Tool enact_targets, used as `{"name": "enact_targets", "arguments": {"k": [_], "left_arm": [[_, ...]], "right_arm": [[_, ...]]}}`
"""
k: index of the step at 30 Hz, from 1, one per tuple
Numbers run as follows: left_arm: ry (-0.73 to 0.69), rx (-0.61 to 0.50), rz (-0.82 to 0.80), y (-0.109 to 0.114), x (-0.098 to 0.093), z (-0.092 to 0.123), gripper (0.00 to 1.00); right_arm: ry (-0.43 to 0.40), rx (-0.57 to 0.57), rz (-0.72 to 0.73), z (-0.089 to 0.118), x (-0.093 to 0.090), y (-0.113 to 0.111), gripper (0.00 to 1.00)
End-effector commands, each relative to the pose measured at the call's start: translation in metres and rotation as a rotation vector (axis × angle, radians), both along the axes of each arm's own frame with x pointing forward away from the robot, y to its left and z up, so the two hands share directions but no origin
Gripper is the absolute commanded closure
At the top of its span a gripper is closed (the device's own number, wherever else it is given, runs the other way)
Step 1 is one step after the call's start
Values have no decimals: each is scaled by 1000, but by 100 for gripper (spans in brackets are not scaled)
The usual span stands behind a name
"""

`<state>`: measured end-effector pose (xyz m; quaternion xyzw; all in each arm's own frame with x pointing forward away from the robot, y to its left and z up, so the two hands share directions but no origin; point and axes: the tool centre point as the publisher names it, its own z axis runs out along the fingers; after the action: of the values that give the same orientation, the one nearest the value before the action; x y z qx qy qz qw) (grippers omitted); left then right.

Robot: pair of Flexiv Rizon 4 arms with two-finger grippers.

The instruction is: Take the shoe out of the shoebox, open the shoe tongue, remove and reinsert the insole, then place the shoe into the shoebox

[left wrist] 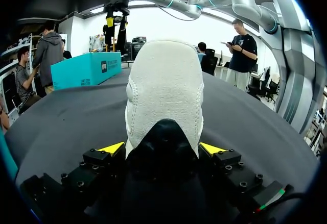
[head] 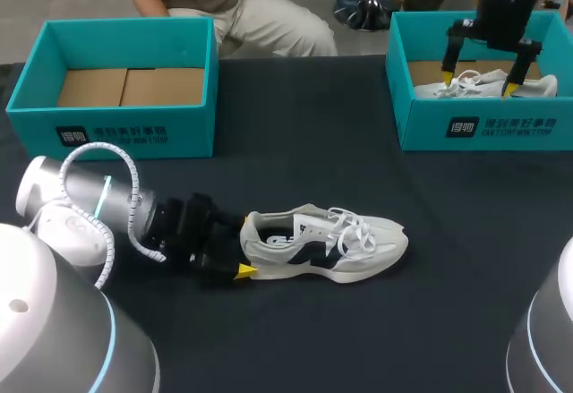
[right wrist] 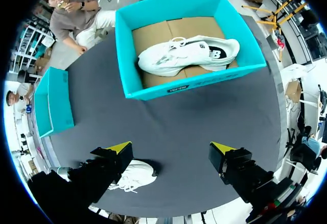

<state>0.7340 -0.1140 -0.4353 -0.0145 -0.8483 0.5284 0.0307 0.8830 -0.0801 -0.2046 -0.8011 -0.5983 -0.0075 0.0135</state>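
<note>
On the bench in the head view, the shoe (head: 327, 245) sits out of the boxes, between the empty left box (head: 116, 133) and the right box (head: 483, 129). I judge it light, soft in the upper and stiffer at the heel, so the heel is my hold. My left gripper (head: 244, 247) comes in low and level there. In the left wrist view, it (left wrist: 162, 148) is open with a finger on either side of the heel. In the right wrist view, my right gripper (right wrist: 171, 147) hangs spread and empty, with a second shoe (right wrist: 184, 55) boxed ahead
</note>
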Motion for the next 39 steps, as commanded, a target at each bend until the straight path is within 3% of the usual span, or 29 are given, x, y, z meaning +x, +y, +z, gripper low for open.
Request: {"name": "enact_targets", "arguments": {"k": [1, 3, 24, 31, 39], "left_arm": [[1, 4, -1, -1, -1, -5, 100], [1, 4, -1, -1, -1, -5, 100], [1, 4, -1, -1, -1, -5, 100], [1, 4, -1, -1, -1, -5, 100], [1, 4, -1, -1, -1, -5, 100]], "right_arm": [[-51, -44, -10, -7, -40, 30, 0], [-2, -36, -30, -9, -41, 33, 0], [-2, -36, -30, -9, -41, 33, 0], [-25, -110, 42, 0, -75, 83, 0], [-41, -117, 108, 4, -117, 144, 0]]}}
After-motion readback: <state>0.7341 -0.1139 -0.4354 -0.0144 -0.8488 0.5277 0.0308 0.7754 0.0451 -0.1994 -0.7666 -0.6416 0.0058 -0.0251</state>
